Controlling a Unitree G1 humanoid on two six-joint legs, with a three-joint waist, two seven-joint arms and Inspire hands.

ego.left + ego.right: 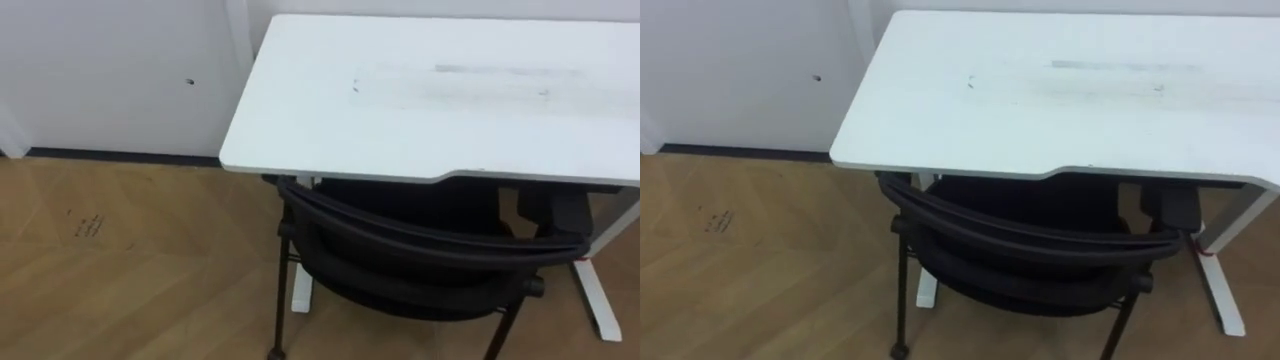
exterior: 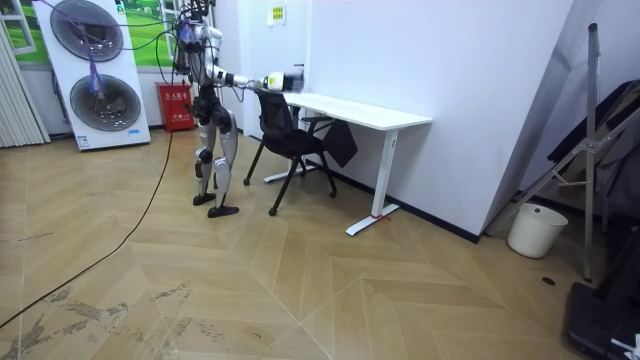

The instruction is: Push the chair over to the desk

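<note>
The black mesh-backed chair on thin metal legs (image 1: 420,245) sits in the lower middle of the frame. Its seat is under the near edge of the white rectangular desk top (image 1: 430,100), and its curved backrest is just outside that edge. In the room view the robot stands behind the chair at the upper left, one arm stretched level toward the backrest. By its body this looks to be the right hand (image 2: 277,80), near the top rail. I cannot tell whether its fingers are straight or curled, nor whether they touch the chair. Little of the seat shows, so the push seems nearly done. To finish well, press on the middle of the top rail, straight toward the desk, so the chair does not swing against the white desk leg (image 1: 600,300) at the lower right. Go slowly over the herringbone wooden floor (image 1: 130,270) and stop as the backrest meets the desk edge.
</note>
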